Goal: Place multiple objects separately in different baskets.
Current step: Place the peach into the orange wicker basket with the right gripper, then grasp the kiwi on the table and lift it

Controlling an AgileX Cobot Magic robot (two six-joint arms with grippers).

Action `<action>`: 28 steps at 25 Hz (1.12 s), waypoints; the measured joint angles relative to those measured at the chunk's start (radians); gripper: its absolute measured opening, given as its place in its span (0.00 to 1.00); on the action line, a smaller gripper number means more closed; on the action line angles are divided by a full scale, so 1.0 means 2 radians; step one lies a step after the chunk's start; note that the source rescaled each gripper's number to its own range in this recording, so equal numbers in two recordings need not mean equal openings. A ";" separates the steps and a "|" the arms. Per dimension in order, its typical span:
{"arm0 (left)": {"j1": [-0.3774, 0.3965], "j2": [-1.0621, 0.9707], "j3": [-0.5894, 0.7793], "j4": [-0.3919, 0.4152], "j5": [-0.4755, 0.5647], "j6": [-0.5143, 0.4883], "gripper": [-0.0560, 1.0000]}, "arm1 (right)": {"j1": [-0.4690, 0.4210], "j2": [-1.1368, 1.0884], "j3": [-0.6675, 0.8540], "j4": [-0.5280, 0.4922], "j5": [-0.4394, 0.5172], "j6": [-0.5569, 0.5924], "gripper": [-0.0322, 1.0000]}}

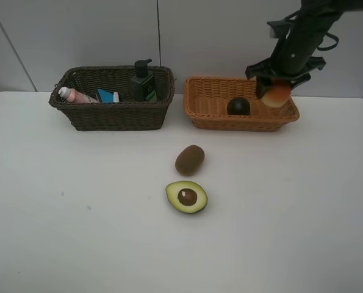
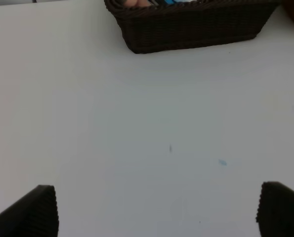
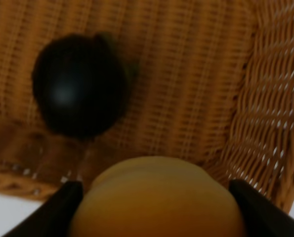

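Your right gripper (image 1: 274, 86) is clenched on the peach (image 1: 277, 94), with one finger on each side of the fruit. It holds the peach over the right end of the orange-tan basket (image 1: 242, 123), which stands at the far right of the table (image 1: 77, 213). The mangosteen (image 1: 238, 106) lies inside that basket, to the left of the peach and apart from it.

Your left gripper (image 2: 159, 212) is released, its jaws spread wide over bare tabletop, on the near side of the dark brown basket (image 1: 120, 116) at far left. That basket holds the dark pump bottle (image 1: 143, 79) standing upright toward its right end and the pink bottle (image 1: 77, 95) lying at its left end. A small blue item (image 1: 107, 96) sits between them.

The kiwi (image 1: 190, 159) and the avocado half (image 1: 186, 196) are out on the table near the middle. The avocado half lies cut face up, just nearer than the kiwi.
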 joint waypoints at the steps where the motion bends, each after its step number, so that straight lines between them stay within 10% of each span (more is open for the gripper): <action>1: 0.000 0.000 0.000 0.000 0.000 0.000 1.00 | -0.005 0.013 -0.023 0.001 0.002 0.000 0.54; 7: 0.000 0.000 0.000 0.000 0.000 0.000 1.00 | -0.024 0.089 -0.109 0.028 0.008 0.000 0.54; 12: 0.000 0.000 0.000 0.000 0.000 0.000 1.00 | -0.024 0.111 -0.116 0.031 0.030 0.000 0.96; 28: 0.000 0.000 0.000 0.000 0.000 0.000 1.00 | 0.063 -0.004 -0.073 0.073 0.132 0.003 0.99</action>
